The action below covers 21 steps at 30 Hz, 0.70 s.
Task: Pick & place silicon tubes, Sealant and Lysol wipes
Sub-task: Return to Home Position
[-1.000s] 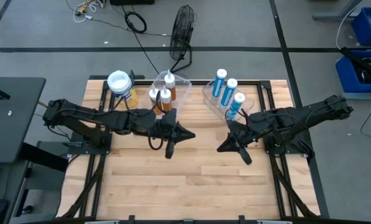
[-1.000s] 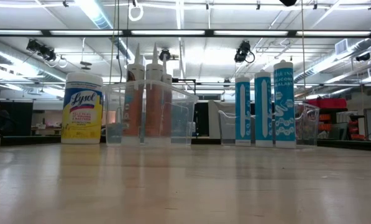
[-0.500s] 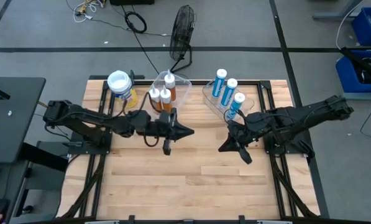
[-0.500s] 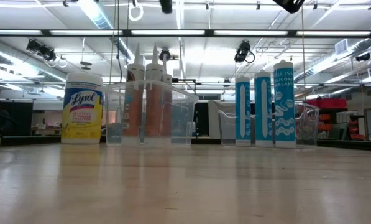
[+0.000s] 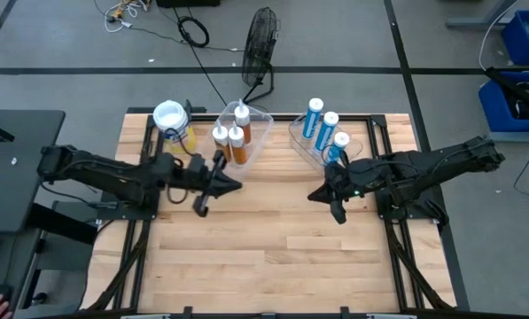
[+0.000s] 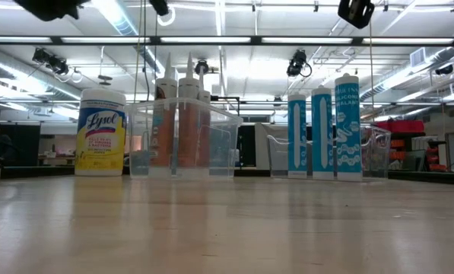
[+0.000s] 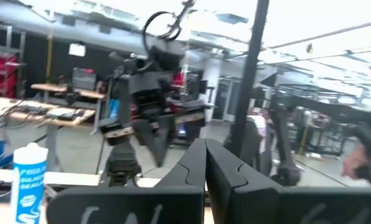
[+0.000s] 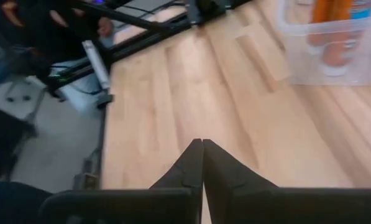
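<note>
Lysol wipes [image 5: 172, 120] upright beside bin [image 5: 266, 120], left jaws near, pressed together

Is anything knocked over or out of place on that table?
Nothing stands out. The orange tubes stand upright in the left bin, the blue tubes in the right bin, and the yellow wipes can stands beside the left bin.

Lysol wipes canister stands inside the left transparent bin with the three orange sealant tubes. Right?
No. The Lysol wipes canister stands on the table beside the left transparent bin, outside it, as the low view shows. The three orange sealant tubes are inside that bin.
</note>
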Motion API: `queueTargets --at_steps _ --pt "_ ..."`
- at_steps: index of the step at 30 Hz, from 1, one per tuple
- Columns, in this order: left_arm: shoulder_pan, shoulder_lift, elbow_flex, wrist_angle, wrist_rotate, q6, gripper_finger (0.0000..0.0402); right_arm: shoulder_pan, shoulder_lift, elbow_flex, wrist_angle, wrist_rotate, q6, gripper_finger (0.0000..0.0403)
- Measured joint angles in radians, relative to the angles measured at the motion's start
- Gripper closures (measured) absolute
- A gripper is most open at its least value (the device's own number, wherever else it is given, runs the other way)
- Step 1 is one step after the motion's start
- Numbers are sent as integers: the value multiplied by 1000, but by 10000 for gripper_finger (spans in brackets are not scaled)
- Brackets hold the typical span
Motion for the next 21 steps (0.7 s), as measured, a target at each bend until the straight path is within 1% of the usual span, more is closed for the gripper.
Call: queueTargets --at_steps 3,6,10,12,17,21 --pt "1 -78 -55 1 29 17 399 0 0 0 -21 54 17 393" --pt "9 -145 -115 3 38 49 399 0 4 0 -11 106 106 396" --pt "31 -234 -199 6 64 38 399 0 21 0 -60 167 211 399" --pt "39 -277 -233 8 73 17 399 0 36 0 -78 164 244 399" --pt "43 -383 -299 18 104 20 399 1 75 0 -97 99 316 394" --pt "53 -454 -346 19 107 22 399 1 104 -1 -51 99 301 393"
